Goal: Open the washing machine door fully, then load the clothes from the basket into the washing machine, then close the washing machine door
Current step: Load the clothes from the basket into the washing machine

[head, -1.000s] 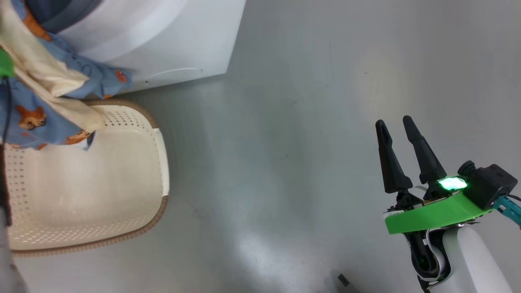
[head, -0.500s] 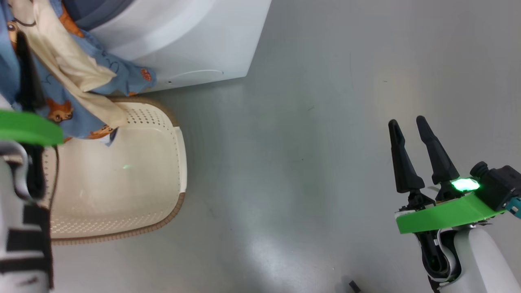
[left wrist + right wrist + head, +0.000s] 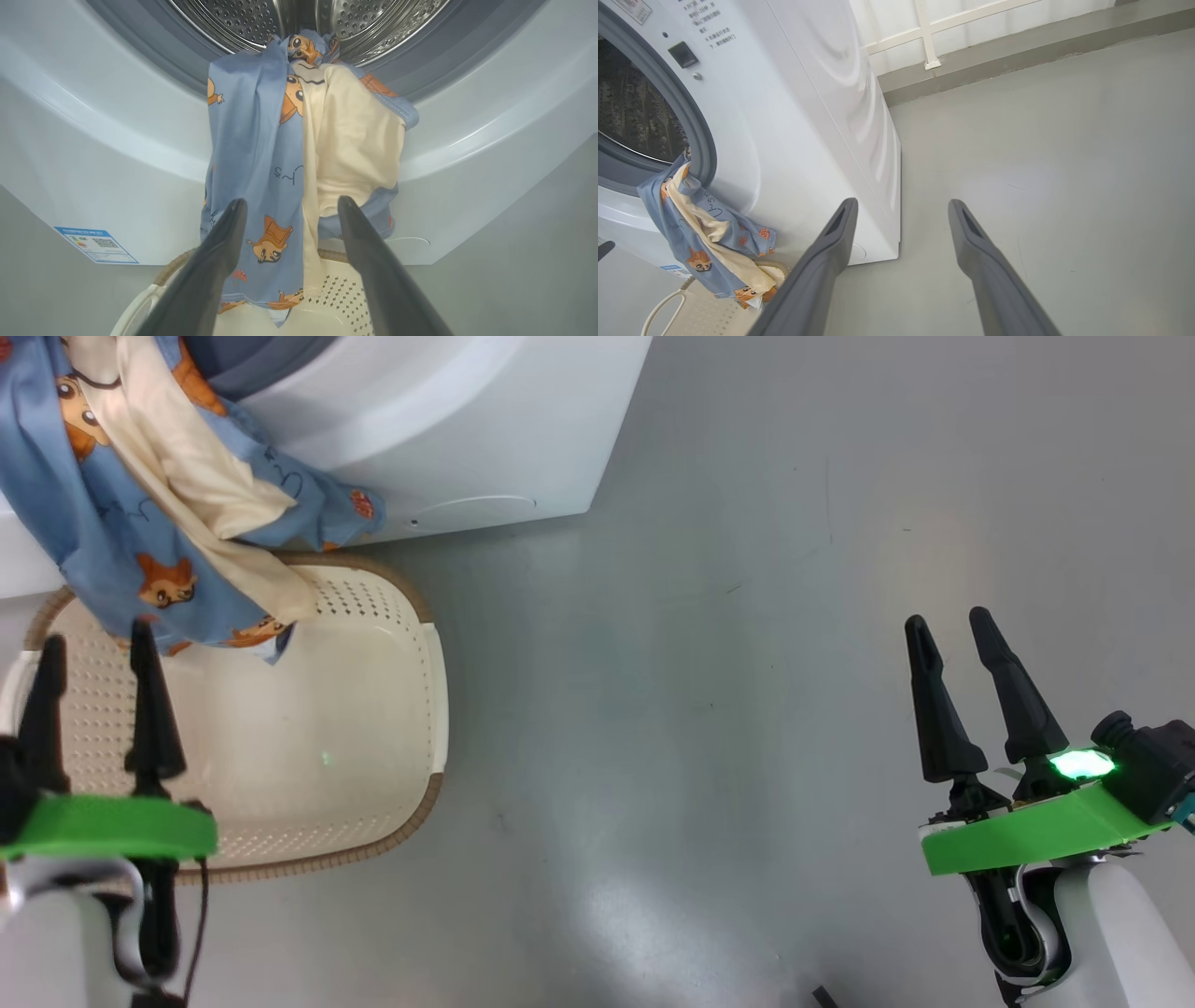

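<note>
The left claw [image 3: 95,635], apart and empty, was held over the basket [image 3: 439,709]. The clothes [image 3: 103,523] were hung from the washing machine [image 3: 467,429] mouth into it; the hanging end should be gripped low and pushed deep inside. The right claw [image 3: 948,616] was apart, empty.

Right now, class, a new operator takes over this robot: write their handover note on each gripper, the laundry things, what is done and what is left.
Left gripper: jaws open, holding nothing, above the basket, facing the clothes.
Right gripper: jaws open, idle over the floor.
Clothes: top end in the drum of the washing machine, the rest hanging down its front over the basket.
Done: machine opened, clothes partly loaded.
Left: push the clothes fully in, close the door.
</note>
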Controlling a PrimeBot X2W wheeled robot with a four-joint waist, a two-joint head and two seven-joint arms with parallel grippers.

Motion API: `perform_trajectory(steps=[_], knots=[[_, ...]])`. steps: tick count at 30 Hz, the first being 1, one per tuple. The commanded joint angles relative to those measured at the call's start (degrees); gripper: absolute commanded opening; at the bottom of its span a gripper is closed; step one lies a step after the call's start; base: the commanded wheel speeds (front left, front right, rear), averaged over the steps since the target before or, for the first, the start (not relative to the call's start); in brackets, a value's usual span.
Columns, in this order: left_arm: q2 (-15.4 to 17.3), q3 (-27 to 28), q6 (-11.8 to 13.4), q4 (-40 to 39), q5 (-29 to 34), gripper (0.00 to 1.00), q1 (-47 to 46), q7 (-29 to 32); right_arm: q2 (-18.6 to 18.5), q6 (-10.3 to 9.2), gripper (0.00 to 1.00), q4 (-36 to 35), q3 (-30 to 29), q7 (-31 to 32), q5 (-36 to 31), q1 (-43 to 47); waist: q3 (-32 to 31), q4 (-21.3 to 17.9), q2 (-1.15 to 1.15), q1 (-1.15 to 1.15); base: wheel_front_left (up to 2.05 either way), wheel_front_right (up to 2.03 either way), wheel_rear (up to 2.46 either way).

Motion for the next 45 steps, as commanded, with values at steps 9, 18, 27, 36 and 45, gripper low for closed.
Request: perform_trajectory(steps=[9,18,27,36,45], knots=[[-0.99,2.26,-0.13,-5.82,0.20,1.00,5.76,-0.30,-0.71,0.16,1.00,-1.29,1.15,-0.27,-0.11,1.29,-0.02,0.16,0.00,0.00,0.00,0.00,0.00],[-0.75,0.76,-0.13,-2.42,-1.29,1.00,4.00,-0.30,-0.66,0.16,1.00,-1.29,1.79,-0.27,-0.17,0.98,0.73,0.10,0.00,0.00,0.00,0.00,0.00],[2.53,-2.70,-0.13,10.89,-3.85,1.00,-5.11,-0.30,-0.29,0.16,1.00,-1.60,2.47,-0.27,-0.17,0.06,3.58,-0.60,0.00,0.00,0.00,0.00,0.00],[6.98,-4.58,-0.13,26.00,-6.22,1.00,-17.30,-0.30,0.18,0.16,1.00,-2.03,3.71,-0.27,-0.32,-1.34,6.65,-2.02,0.00,0.00,0.00,0.00,0.00],[11.54,-7.36,-0.13,36.02,-6.86,1.00,-26.74,-0.30,0.45,0.16,1.00,-2.68,4.75,-0.27,-0.34,-2.60,9.50,-4.09,0.00,0.00,0.00,0.00,0.00]])
